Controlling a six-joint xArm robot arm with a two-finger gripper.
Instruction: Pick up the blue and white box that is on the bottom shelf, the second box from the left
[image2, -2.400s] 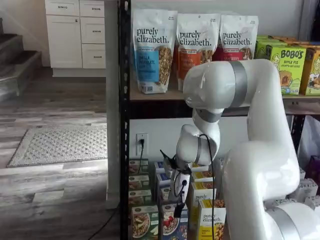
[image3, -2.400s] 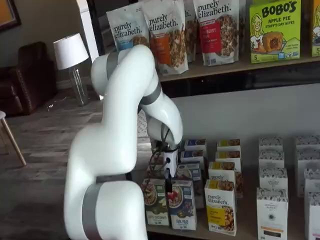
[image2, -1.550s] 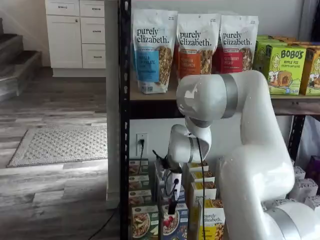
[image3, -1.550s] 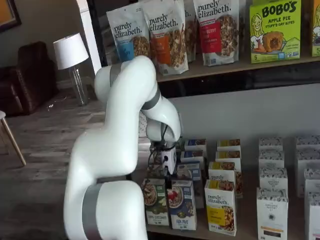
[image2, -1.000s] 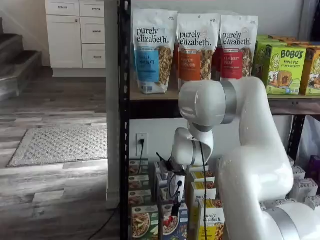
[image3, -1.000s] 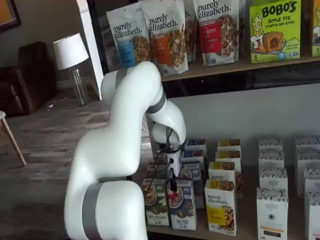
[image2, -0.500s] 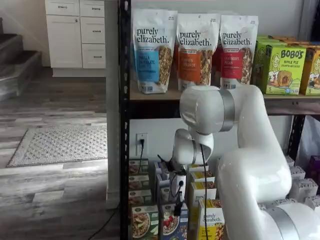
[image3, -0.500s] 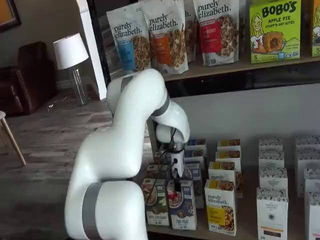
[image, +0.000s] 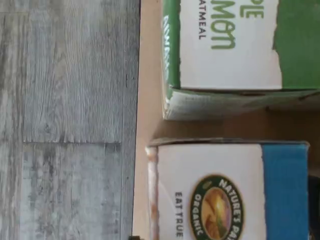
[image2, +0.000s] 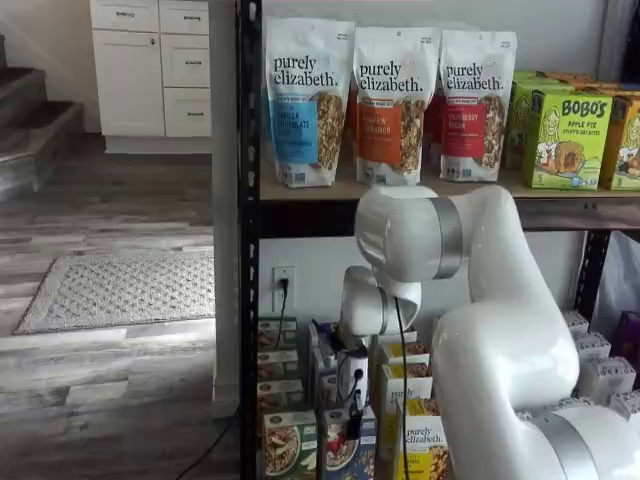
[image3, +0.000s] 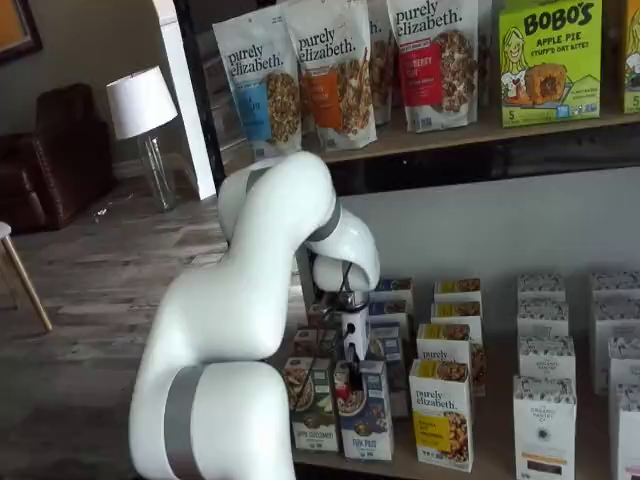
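The gripper (image3: 352, 366) is hanging right over the blue and white box (image3: 364, 410), fingers too small and side-on to judge; the arm is hiding neighbouring boxes.

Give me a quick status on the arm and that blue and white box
Gripper low over the blue and white box, fingers side-on, state unclear. Box upright on the bottom shelf, ungrasped. Green-fronted box close beside it.
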